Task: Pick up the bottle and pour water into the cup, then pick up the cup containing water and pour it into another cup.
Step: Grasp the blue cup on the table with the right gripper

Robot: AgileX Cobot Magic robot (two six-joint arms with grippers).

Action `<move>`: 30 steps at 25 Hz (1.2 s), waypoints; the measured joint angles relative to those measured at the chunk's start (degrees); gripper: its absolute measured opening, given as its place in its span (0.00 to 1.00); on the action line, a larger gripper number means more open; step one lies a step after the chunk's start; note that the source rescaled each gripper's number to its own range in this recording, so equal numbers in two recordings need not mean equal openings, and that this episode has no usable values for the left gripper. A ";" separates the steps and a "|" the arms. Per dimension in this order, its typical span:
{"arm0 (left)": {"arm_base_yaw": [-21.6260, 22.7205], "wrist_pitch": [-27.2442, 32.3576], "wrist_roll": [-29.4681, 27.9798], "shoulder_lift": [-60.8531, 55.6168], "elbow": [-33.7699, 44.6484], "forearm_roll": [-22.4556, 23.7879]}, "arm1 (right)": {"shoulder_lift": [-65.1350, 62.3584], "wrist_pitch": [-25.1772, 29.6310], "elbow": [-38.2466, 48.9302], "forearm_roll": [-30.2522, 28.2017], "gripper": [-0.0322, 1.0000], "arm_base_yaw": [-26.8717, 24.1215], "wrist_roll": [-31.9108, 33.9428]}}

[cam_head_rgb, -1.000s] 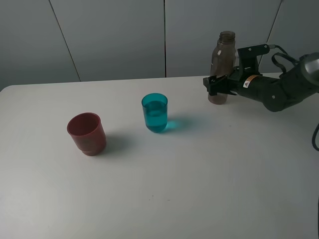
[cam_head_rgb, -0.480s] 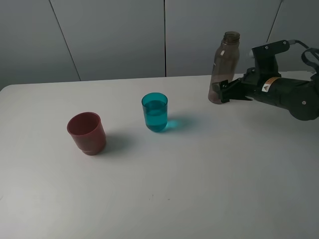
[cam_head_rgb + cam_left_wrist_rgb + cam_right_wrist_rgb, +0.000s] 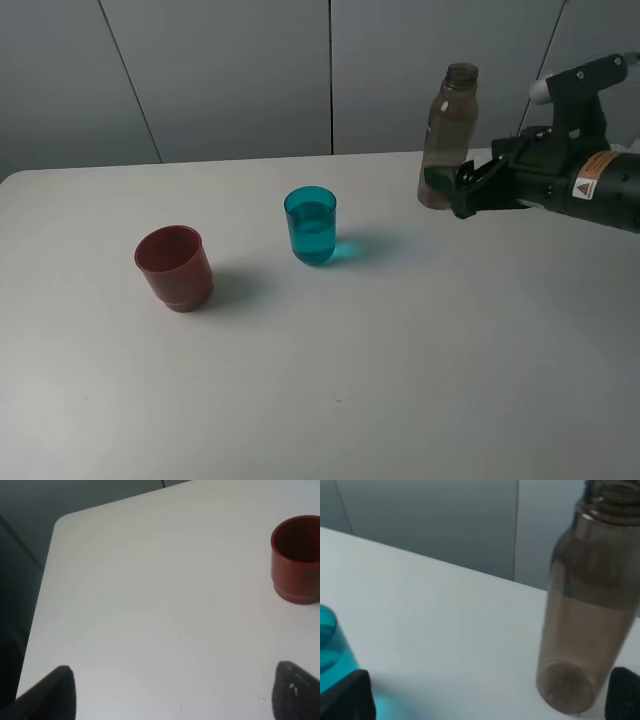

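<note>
Right gripper [image 3: 465, 192] now clear of bottle [image 3: 443, 140], bottle just ahead

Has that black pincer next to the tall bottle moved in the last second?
Yes. Seen from the high camera, the right pincer has backed off to the right, away from the bottle, which stands where it was.

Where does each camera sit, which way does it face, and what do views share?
Exterior high: mounted high, facing white table and grey wall; right arm, open right gripper beside tall smoky grey-brown plastic bottle.
Left wrist: looks down across table to squat dark red opaque cup; open left gripper shows.
Right wrist: faces bottle, small translucent teal tumbler; gripper tips show.
Shared: exterior sees all three.
</note>
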 joint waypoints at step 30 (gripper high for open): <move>0.00 0.00 0.00 0.00 0.00 0.00 | 30.61 -6.36 -14.95 -1.77 1.00 15.29 -5.73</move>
